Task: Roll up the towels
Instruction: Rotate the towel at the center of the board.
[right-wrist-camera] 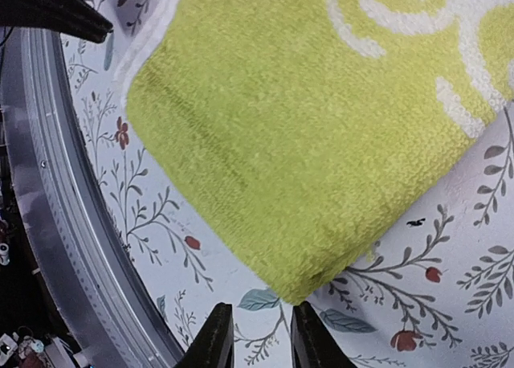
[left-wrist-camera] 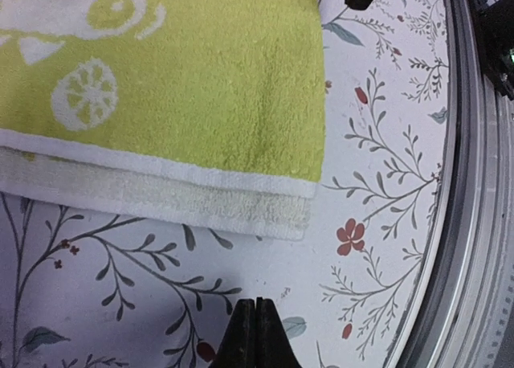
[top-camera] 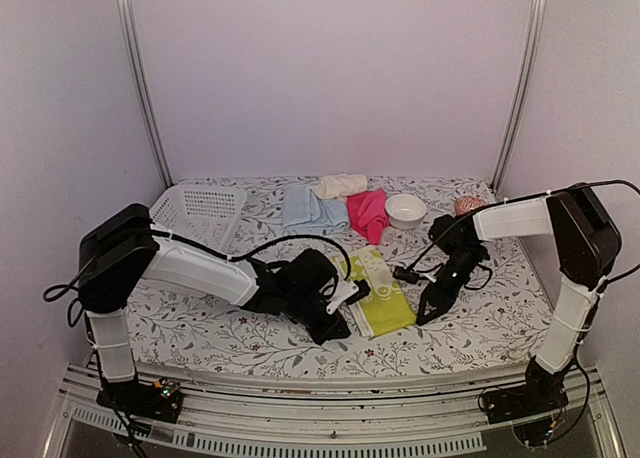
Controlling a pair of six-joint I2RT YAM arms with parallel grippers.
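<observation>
Left gripper low over the floral table covering in the overhead view, just beside the left edge of the yellow-green towel. Right gripper just beside the opposite edge, tips angled down. Towel folded flat near the front middle of the table, between the two. Further back, light blue towel, cream towel and pink towel close together, with a white bowl to their right and a white basket to their left.

From the left wrist: fingertips pressed together with nothing between them, over bare covering, a little short of the towel's long folded edge. Green top layer with a white band, pale under layer showing below it.

From the right wrist: jaws slightly apart, gripping nothing, the towel's nearest corner just ahead of the gap and clear of both fingers. Metal rail curving along the left.
</observation>
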